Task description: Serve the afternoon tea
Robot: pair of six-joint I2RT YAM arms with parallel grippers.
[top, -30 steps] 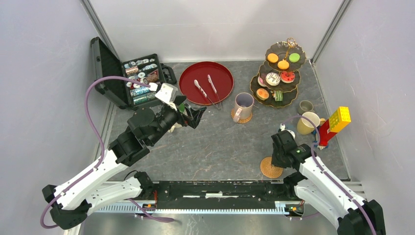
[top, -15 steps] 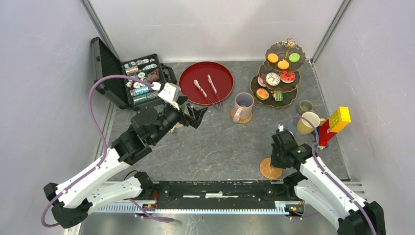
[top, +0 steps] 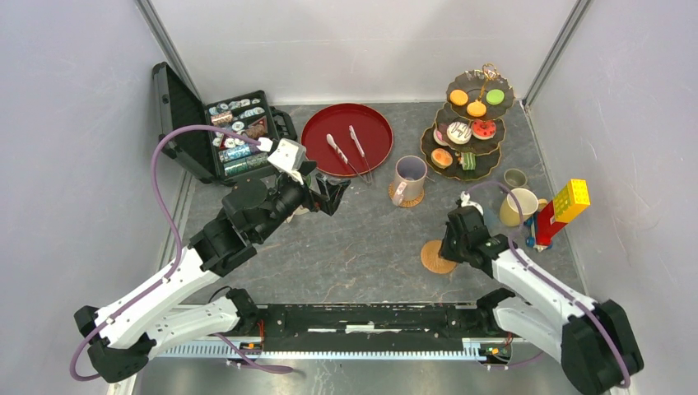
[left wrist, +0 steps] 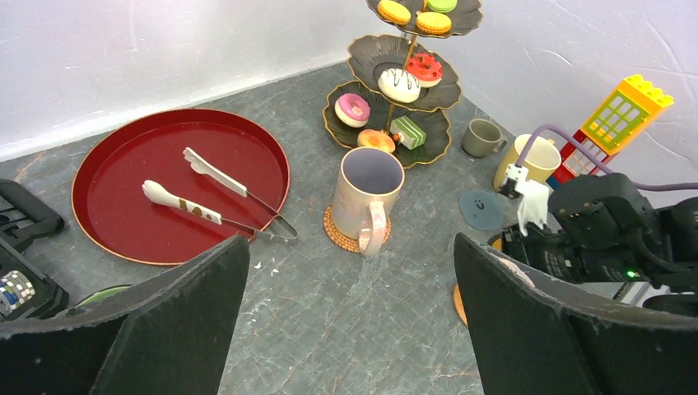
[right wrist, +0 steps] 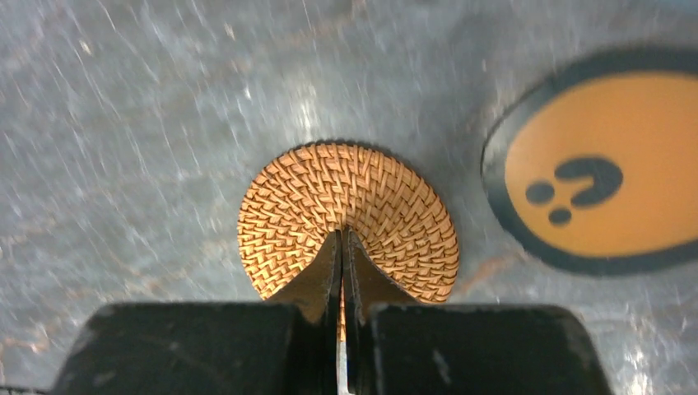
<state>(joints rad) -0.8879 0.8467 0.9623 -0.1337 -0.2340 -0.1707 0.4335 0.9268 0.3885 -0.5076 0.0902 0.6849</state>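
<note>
Sliding a woven coaster [right wrist: 346,206] with the right pincer [right wrist: 342,240], jaws together on the weave. Flat on the table [top: 362,247]. Lying right of centre, just beside an orange face disc [right wrist: 593,193].

Holding the left pincer [top: 332,194] wide open and empty, above the table near the red tray [top: 374,123], aimed across the scene.

Done, by the look of it:
- Beige mug [top: 409,174] upright on a second woven coaster [top: 407,197], between tray and stand.
- Cakes [top: 459,132] spread over all three tiers of the stand [top: 487,169], back right.

Left, judging from the layout:
- Placing this coaster as a second setting.
- Moving the yellow mug [top: 517,206] and small grey mug [top: 515,178], both parked by the right wall with no woven coaster under them.
- Plating nothing yet: no cake off the stand, tongs [top: 347,152] idle in the tray.

Roughly one setting of several finished, so early-to-mid. No clear sight of a fourth mug.
</note>
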